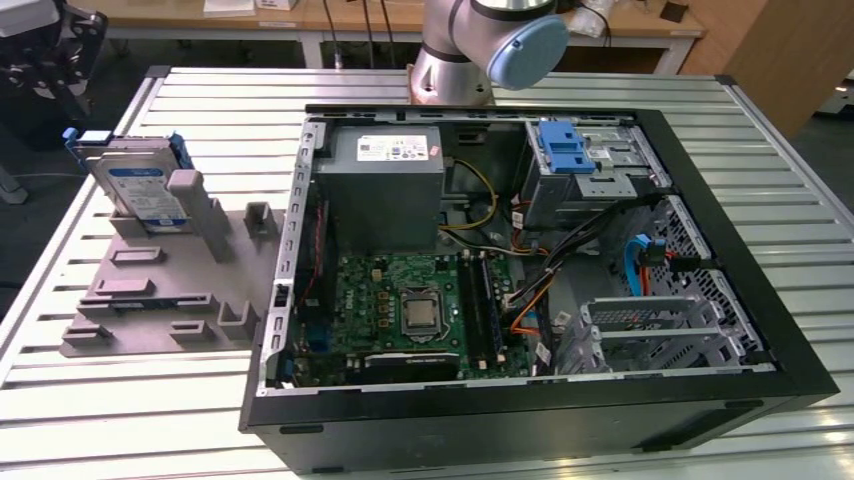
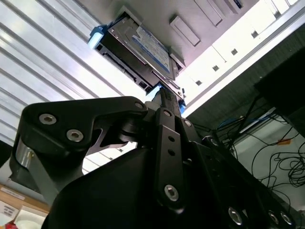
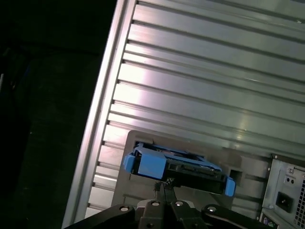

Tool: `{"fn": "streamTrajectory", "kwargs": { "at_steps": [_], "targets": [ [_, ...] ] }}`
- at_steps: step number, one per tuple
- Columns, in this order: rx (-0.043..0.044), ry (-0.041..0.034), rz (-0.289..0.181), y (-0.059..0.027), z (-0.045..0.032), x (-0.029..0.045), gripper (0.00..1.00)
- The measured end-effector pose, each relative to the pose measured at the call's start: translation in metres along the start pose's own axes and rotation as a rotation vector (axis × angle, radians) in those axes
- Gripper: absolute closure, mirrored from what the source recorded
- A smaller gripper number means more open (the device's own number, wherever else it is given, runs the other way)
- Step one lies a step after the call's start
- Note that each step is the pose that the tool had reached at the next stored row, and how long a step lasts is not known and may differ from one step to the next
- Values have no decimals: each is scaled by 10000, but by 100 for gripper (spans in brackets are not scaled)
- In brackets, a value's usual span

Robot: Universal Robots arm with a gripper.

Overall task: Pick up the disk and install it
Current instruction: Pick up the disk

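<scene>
The disk [image 1: 140, 185] stands on edge in a slot of a grey holder [image 1: 147, 300] at the exterior view's left, its blue-and-white label facing forward and a blue frame round its edges. In both wrist views the disk [image 2: 143, 47] [image 3: 176, 167] lies beyond my gripper [image 2: 164, 93] [image 3: 162, 183], which points at it from a distance. The gripper is shut with nothing in it and does not touch the disk.
An open computer case [image 1: 747, 250] lies on the slatted metal table [image 1: 134, 420], with a grey power supply box [image 1: 380, 190], a motherboard [image 1: 414, 310] and a drive bay with a blue latch [image 1: 567, 150]. The arm's base [image 1: 461, 60] stands behind the case.
</scene>
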State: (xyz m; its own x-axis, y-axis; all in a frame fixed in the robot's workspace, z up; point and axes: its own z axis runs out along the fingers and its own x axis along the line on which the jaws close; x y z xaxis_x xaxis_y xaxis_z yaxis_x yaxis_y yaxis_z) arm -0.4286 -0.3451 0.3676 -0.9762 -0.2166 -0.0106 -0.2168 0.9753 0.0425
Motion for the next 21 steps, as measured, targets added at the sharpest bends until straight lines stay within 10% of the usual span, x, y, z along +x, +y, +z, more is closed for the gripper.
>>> {"fn": "streamTrajectory", "kwargs": {
  "at_steps": [21],
  "targets": [
    [-15,62,-1444,0,1,0,89]
  ]
}}
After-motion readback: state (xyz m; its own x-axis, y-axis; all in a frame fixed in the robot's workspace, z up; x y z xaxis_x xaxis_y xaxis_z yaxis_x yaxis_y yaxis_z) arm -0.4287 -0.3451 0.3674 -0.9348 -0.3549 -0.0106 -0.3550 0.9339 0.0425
